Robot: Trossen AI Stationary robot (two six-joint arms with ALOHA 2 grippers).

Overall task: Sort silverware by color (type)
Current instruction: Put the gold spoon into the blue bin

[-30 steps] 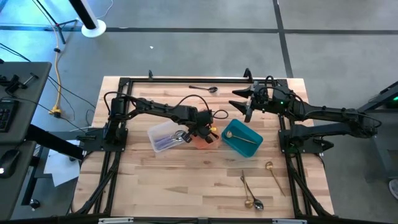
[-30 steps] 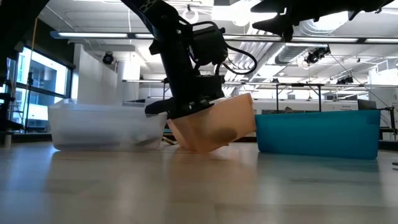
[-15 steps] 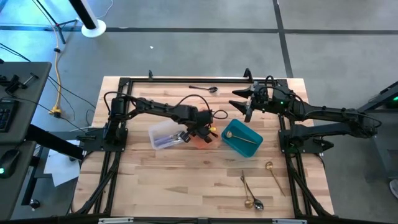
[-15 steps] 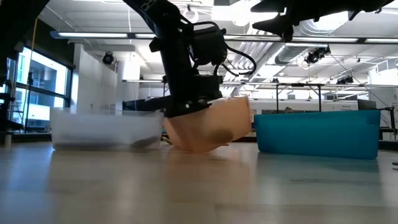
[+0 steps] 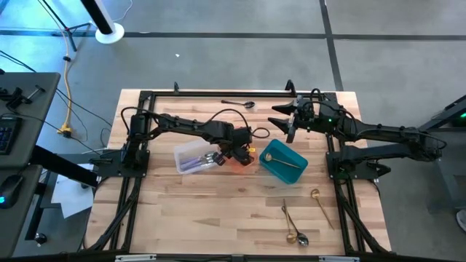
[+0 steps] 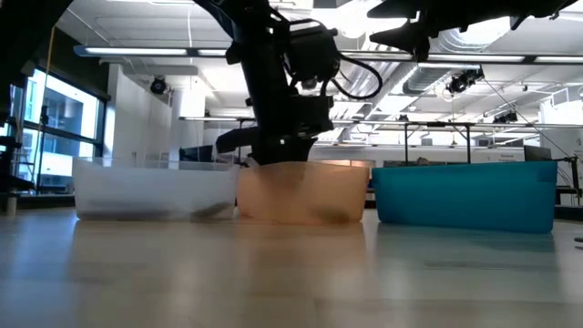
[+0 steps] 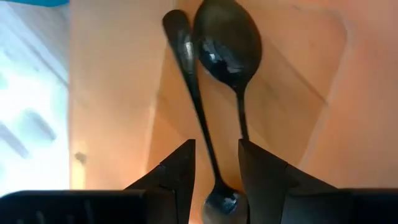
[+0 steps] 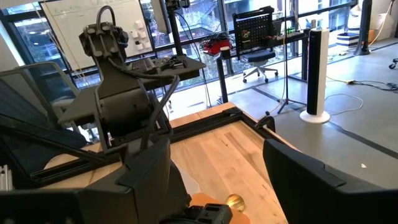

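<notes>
Black cutlery is the matter in hand: we note two dark spoons lying side by side inside the orange bin, which sits flat on the worktop between the clear bin and the teal bin. We find the left hand poised directly over the orange bin, its fingers set narrowly apart with a slim gap between them; one spoon's handle runs beneath that gap, but we cannot tell whether the fingers touch it. We judge the step to be depositing black pieces and clearing out, and we advise that the hand rise straight up, so the bin wall is not caught and tipped. The right hand waits above the far edge of the worktop, near the teal bin, its fingers spread wide. Silver pieces show in the clear bin and one gold piece in the teal bin. Outstanding items remain: a dark spoon near the far rail, and gold pieces and another dark spoon grouped near the front right of the worktop. We recommend the right arm take the front group, since the left would have to reach across the bins.
</notes>
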